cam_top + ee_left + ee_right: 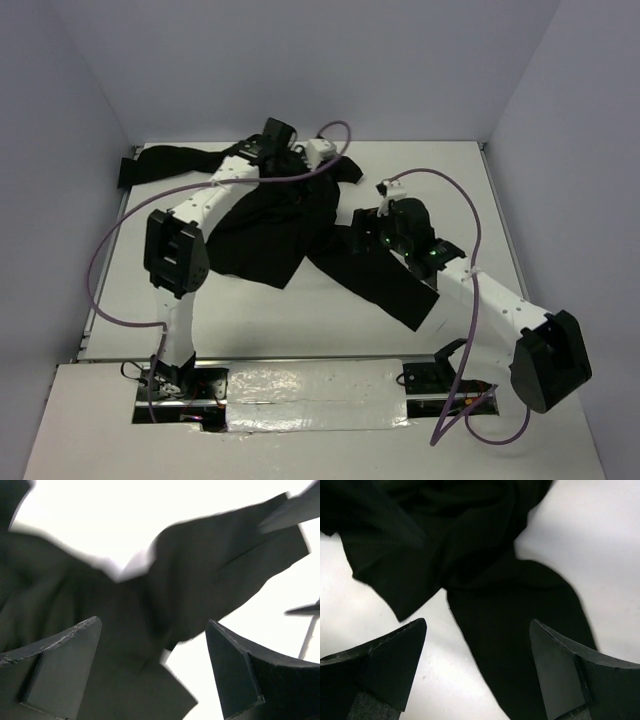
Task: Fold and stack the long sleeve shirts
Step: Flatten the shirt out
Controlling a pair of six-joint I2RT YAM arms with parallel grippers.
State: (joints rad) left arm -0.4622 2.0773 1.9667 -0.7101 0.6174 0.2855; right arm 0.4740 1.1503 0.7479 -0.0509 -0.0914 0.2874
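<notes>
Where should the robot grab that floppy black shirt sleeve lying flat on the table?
Probably mid-way along the soft black long-sleeved shirt's flat sleeve, coming straight down from above with the open right pincer. The sleeve lies flat on the white table, stretched away from the crumpled body, so its fingers can pinch the fabric up.

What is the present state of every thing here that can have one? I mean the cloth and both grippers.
black shirt: unfolded, lying crumpled on the table.
left gripper: open, holding nothing, above the shirt.
right gripper: open, holding nothing, above the shirt.
</notes>
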